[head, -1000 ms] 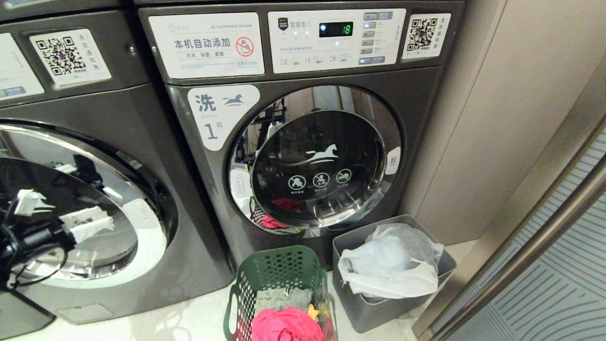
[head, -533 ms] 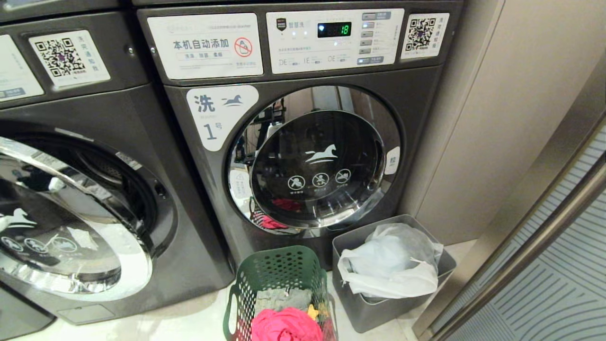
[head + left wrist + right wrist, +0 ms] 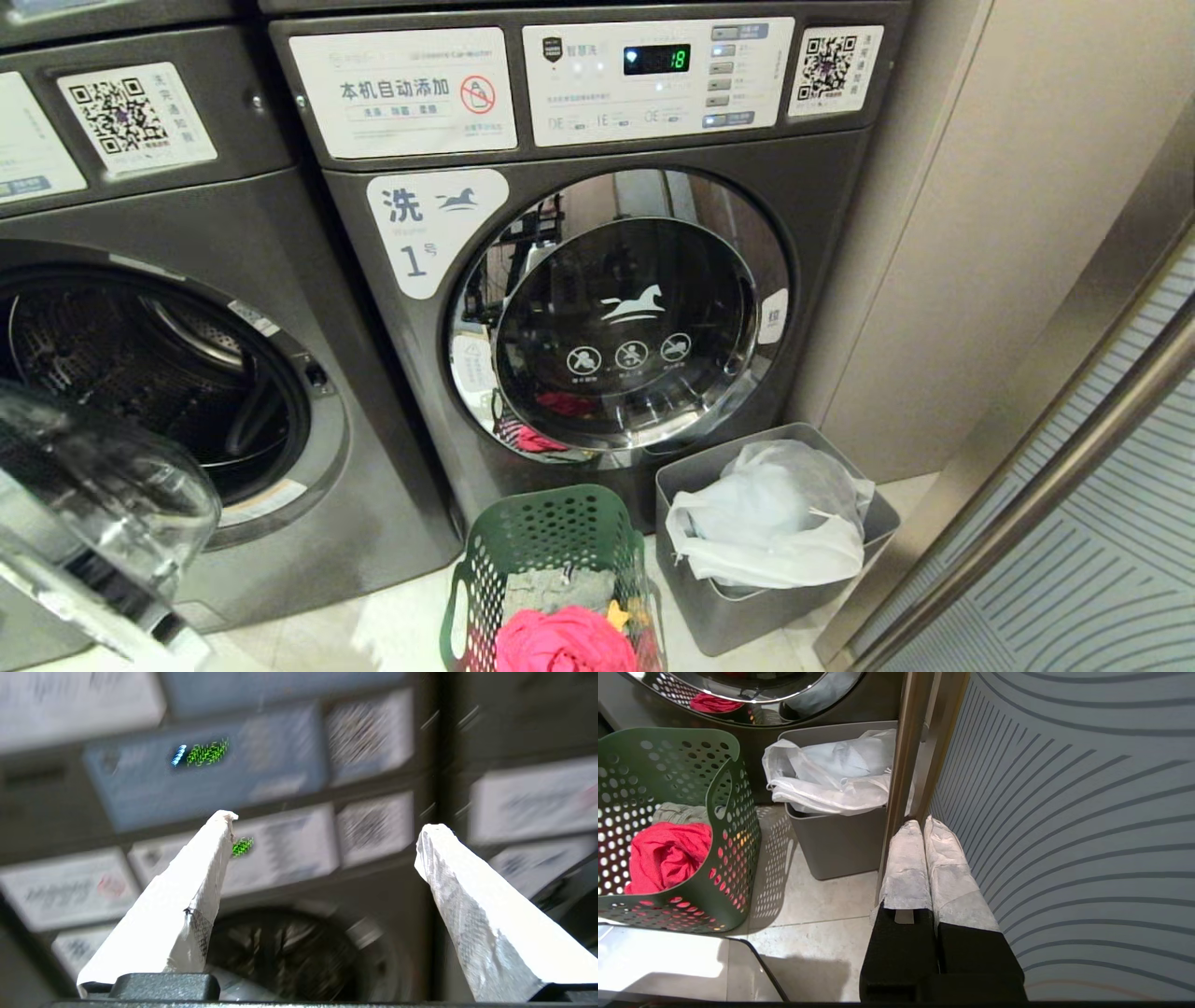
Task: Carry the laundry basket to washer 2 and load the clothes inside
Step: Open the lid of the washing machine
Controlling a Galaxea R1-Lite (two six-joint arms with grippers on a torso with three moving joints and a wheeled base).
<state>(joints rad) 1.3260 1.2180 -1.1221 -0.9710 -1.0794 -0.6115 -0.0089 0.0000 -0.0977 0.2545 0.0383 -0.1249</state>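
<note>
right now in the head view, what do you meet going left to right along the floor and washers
open washer door → open drum → laundry basket with clothes → grey bin with white bag → patterned panel

My left gripper [image 3: 322, 826] has two long tapering fingers [image 3: 177, 910] wrapped in white woven cloth tape, frayed at the tips, on dark grey mounts, while my right gripper [image 3: 924, 823] wears the same white wrapping on blocky black bases.
</note>
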